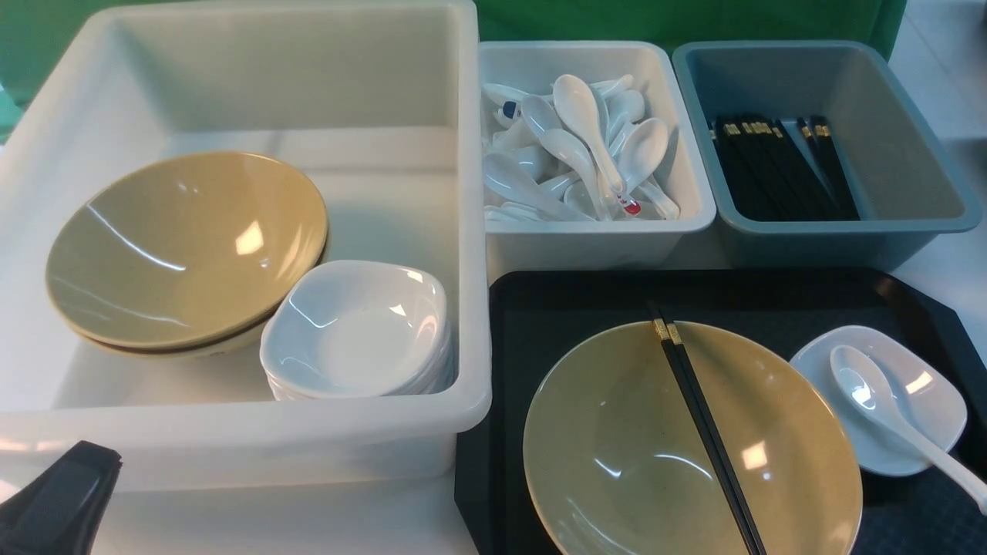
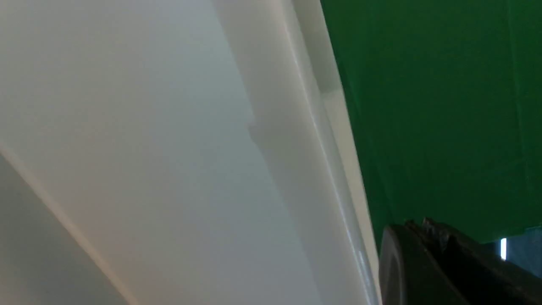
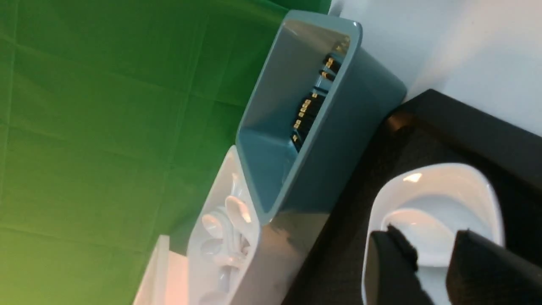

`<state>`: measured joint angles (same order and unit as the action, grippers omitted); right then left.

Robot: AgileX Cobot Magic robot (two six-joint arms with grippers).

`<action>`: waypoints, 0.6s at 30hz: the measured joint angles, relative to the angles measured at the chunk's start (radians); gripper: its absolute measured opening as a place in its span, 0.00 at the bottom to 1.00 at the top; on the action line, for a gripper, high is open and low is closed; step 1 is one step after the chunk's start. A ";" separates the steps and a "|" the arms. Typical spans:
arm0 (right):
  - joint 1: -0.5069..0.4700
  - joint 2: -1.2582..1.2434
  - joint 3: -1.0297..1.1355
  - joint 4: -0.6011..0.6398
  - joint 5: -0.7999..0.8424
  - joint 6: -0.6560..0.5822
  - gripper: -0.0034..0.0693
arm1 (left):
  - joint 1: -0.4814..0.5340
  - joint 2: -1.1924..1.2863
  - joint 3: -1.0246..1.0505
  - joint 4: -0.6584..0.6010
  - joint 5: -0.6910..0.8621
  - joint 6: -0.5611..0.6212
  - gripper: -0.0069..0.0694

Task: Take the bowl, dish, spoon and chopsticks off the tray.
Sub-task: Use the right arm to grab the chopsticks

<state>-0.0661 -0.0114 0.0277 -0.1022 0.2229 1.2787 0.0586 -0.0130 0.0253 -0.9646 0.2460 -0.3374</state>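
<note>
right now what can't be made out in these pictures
- Bowl near rim and chopsticks tips: cut off by the front view's bottom edge.
- Spoon handle end: past front view's right edge.
- Left gripper: only a corner shows in front and left wrist views.
- Right gripper: absent from front view.

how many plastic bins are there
3: a large white bin on the left with tan bowls and white dishes; a small white bin of spoons behind the tray; a grey-blue bin of chopsticks to its right.
</note>
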 joint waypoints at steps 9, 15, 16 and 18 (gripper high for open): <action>0.025 0.000 -0.003 0.018 0.032 -0.229 0.37 | 0.000 0.000 -0.103 0.000 0.075 0.228 0.07; 0.149 0.091 -0.231 0.021 0.136 -0.603 0.28 | 0.000 0.128 -0.451 0.222 0.266 0.623 0.07; 0.184 0.171 -0.324 0.021 0.194 -0.708 0.22 | 0.000 0.231 -0.554 0.304 0.351 0.641 0.07; 0.219 0.266 -0.436 0.021 0.267 -0.810 0.15 | 0.000 0.341 -0.640 0.387 0.440 0.645 0.07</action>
<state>0.1532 0.2543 -0.4085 -0.0815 0.4896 0.4687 0.0586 0.3283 -0.6142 -0.5772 0.6864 0.3073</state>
